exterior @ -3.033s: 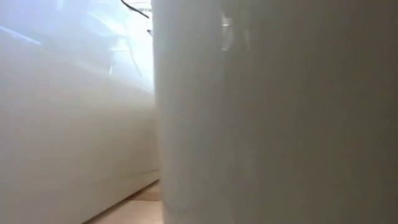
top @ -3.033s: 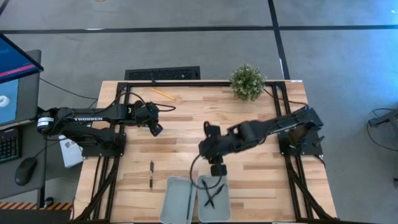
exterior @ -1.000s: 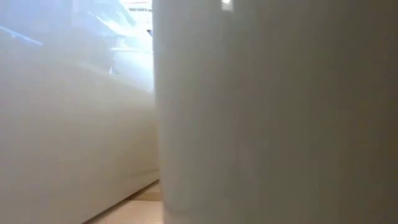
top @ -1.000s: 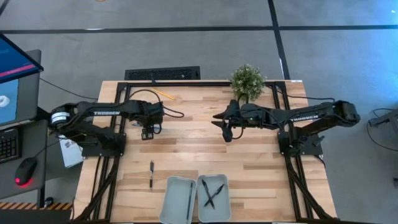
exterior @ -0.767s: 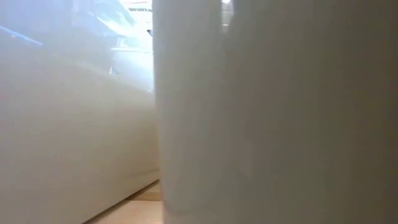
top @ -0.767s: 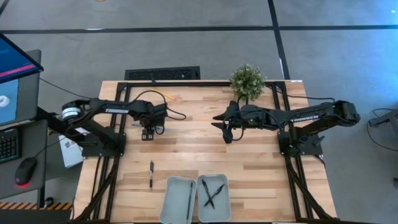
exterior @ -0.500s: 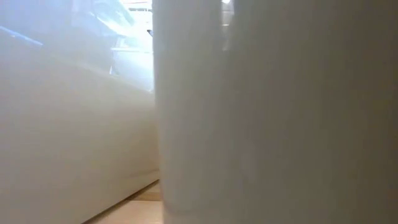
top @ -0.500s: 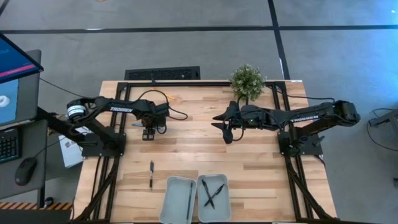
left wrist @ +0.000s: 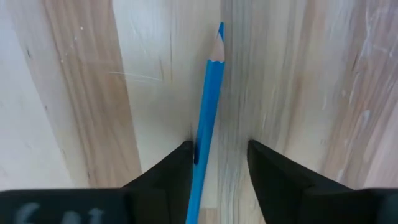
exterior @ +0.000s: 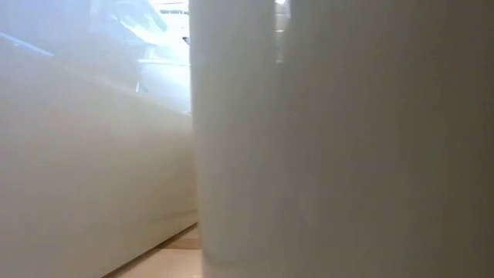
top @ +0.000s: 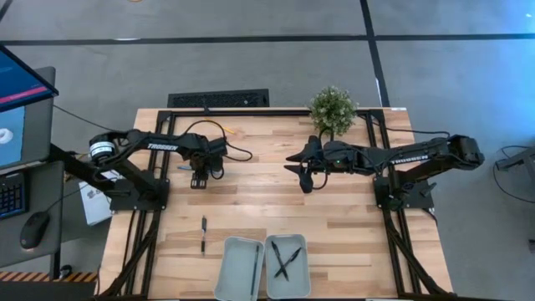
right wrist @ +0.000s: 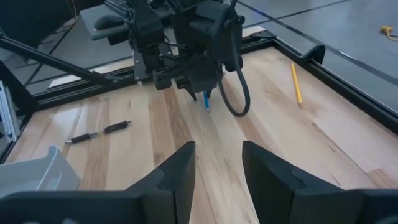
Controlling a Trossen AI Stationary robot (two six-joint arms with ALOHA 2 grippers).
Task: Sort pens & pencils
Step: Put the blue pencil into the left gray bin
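A light blue pencil (left wrist: 208,93) lies flat on the wooden table, far left of centre. My left gripper (left wrist: 219,146) points down over it, open, one finger on each side; the right wrist view shows the pencil's tip (right wrist: 206,101) below that gripper. A yellow pencil (right wrist: 296,84) lies near the far edge. One black pen (top: 203,233) lies in front of the left arm. My right gripper (top: 303,178) hovers open and holds nothing at mid-table. My left gripper comes from above, pointing down, its fingers across the blue pencil. One fingertip (left wrist: 184,152) stands against the pencil's side (left wrist: 200,149) near its blunt half; the other finger is apart from it. The pencil lies flat on the table.
Two pale trays stand at the near edge: the left one (top: 227,276) holds one thin stick, the right one (top: 299,280) two crossed black pens. A small potted plant (top: 333,109) stands at the far edge. White tray walls (exterior: 324,139) fill the low view.
My left gripper has come down onto the table over the blue pencil, turning a good way. The pencil has stayed where it lay. My right arm has moved back from the trays to mid-table.
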